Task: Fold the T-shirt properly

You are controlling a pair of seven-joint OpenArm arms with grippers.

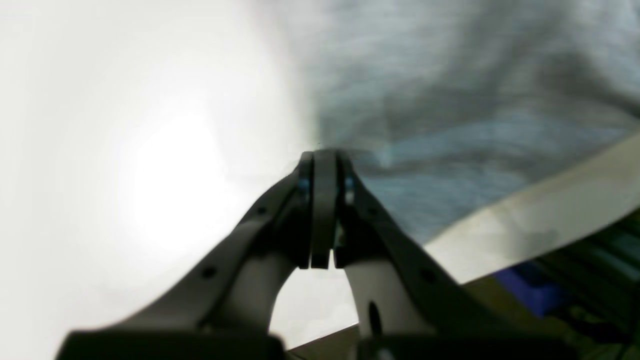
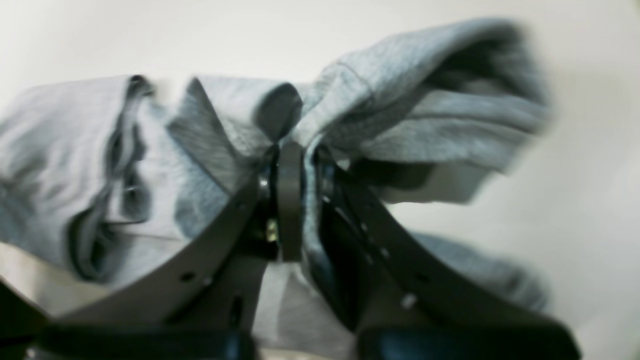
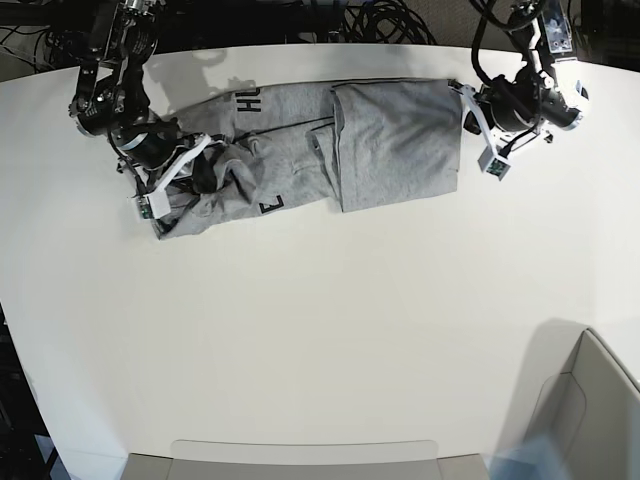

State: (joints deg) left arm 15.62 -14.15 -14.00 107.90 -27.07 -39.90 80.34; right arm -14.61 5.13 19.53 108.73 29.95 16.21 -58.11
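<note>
The heather-grey T-shirt (image 3: 395, 140) lies spread along the far side of the white table (image 3: 320, 330). Its right part is folded over, and black lettering (image 3: 248, 101) shows near its left. My left gripper (image 3: 460, 92) is at the shirt's far right corner. In the left wrist view its fingers (image 1: 324, 200) are closed together, tips (image 1: 325, 155) at the edge of the cloth (image 1: 450, 90). My right gripper (image 3: 207, 152) is at the shirt's bunched left end. In the right wrist view it (image 2: 295, 150) is shut on a gathered fold of the cloth (image 2: 400, 100).
The shirt lies close to the table's far edge (image 3: 300, 47), with cables (image 3: 385, 20) behind it. A grey bin (image 3: 590, 410) stands at the near right corner. A grey rim (image 3: 300, 452) runs along the near edge. The floor shows past the table edge (image 1: 550, 210).
</note>
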